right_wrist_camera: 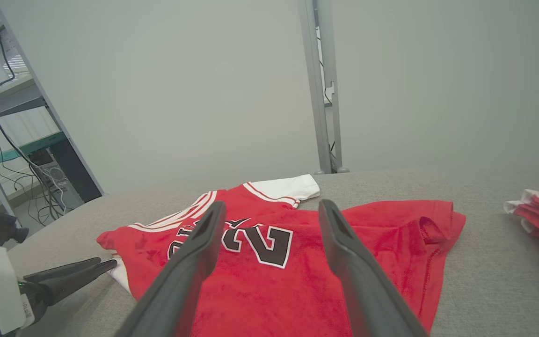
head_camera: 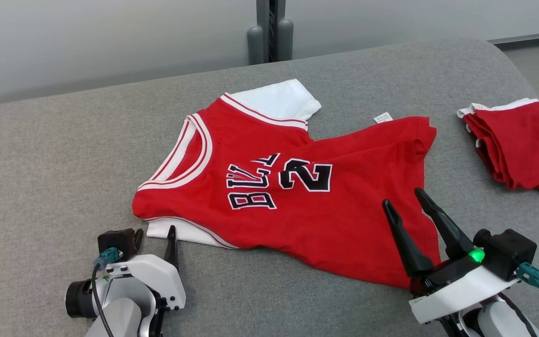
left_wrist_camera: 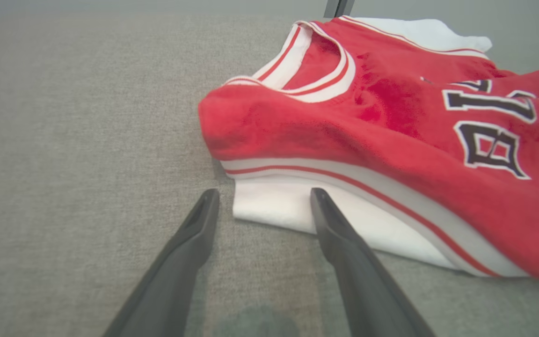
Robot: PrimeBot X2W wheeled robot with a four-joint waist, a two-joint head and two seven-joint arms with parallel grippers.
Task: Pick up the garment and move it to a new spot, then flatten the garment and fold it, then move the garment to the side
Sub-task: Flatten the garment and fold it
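Nearest in, the left claw (left_wrist_camera: 264, 196) is being held low at the jersey's near-left corner, jaws apart and empty. One tip is being shown over bare desk (head_camera: 63, 164), the other right at the edge of the near white sleeve (left_wrist_camera: 288, 210).

At the jersey's near-right, the right claw (head_camera: 403, 199) is being held over the red body cloth, jaws wide apart, nothing gripped. Its tips are not touching the cloth.

The jersey (head_camera: 297, 206) is lying printed side up on the desk, neck to the left and hem to the right. Creases are running across the number and the far hem is bunched.

It is being judged light, soft and limp, so it is likely to sag and drape once lifted. Stitched, doubled edges are being favoured for the pinch: the sleeve seam on the left and the hem corner on the right. A pinch mid-panel may take up only the top layer.

At the jersey's far edge, the other white sleeve (head_camera: 279, 100) and a small label (head_camera: 382, 117) are being shown. Well apart to the jersey's right, a folded red garment (head_camera: 517, 145) is lying.
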